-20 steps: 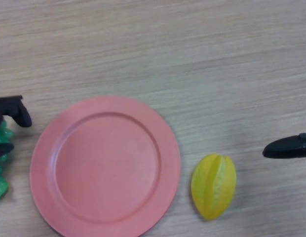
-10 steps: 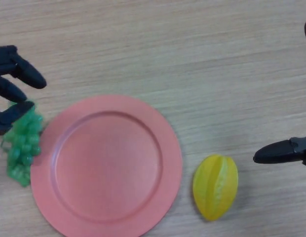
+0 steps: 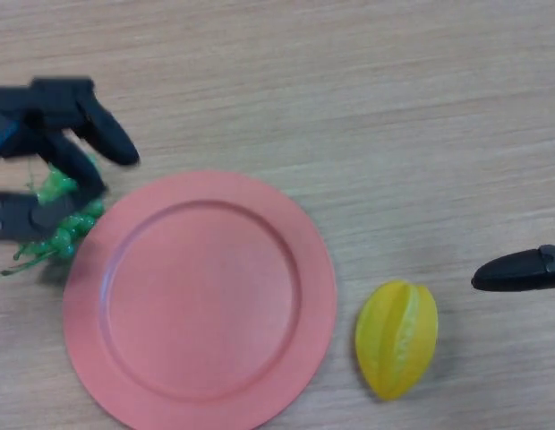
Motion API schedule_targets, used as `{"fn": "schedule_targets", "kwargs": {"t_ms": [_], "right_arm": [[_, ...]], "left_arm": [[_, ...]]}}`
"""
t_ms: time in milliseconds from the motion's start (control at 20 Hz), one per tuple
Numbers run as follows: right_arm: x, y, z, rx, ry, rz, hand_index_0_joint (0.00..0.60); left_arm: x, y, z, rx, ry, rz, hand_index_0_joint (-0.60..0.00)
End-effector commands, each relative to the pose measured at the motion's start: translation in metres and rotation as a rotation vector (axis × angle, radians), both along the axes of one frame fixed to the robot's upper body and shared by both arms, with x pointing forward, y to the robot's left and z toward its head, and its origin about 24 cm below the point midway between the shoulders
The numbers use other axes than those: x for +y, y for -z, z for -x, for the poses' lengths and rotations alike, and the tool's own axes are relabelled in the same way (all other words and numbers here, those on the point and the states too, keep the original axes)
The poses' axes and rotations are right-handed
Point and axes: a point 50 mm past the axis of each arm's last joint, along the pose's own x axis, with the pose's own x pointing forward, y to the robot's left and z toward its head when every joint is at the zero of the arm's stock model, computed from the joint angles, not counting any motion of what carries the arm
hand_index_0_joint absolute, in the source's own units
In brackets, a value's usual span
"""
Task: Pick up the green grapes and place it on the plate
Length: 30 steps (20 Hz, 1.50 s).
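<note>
Green grapes (image 3: 64, 231) lie beside the pink plate (image 3: 201, 300), left hand (image 3: 45, 152) is empty above the light, knobbly, probably slippery bunch; right hand (image 3: 519, 269) idles, fingers unclear.

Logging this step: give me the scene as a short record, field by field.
table: light wood
plate: pink, centre-left, nothing on it
grapes: green, just off the plate's left rim, mostly hidden by the hand
left hand: at the left edge, fingers closed, empty, above the grapes
right hand: at the right edge, only a dark tip shows, apart from everything
star fruit: yellow, on the table right of the plate, not touching it
task state: grapes on the table, not yet on the plate
</note>
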Motion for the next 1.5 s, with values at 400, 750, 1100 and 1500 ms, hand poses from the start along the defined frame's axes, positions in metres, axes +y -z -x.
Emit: {"fn": "schedule_targets", "kwargs": {"t_ms": [400, 750, 1100, 1500], "right_arm": [[0.006, -0.019, 0.01, -0.175, -0.009, 0.035, 0.0], [0.008, -0.018, 0.01, -0.167, -0.018, 0.031, 0.0], [0.007, -0.017, 0.009, -0.153, -0.016, 0.026, 0.0], [0.005, -0.018, 0.008, -0.156, -0.015, 0.019, 0.0]], "left_arm": [[0.044, -0.006, 0.003, -0.257, -0.306, -0.002, 0.0], [0.072, 0.019, -0.019, -0.186, -0.424, -0.122, 0.0], [0.068, 0.041, -0.041, -0.114, -0.433, -0.111, 0.0], [0.059, 0.067, -0.049, -0.038, -0.416, -0.219, 0.0]]}}
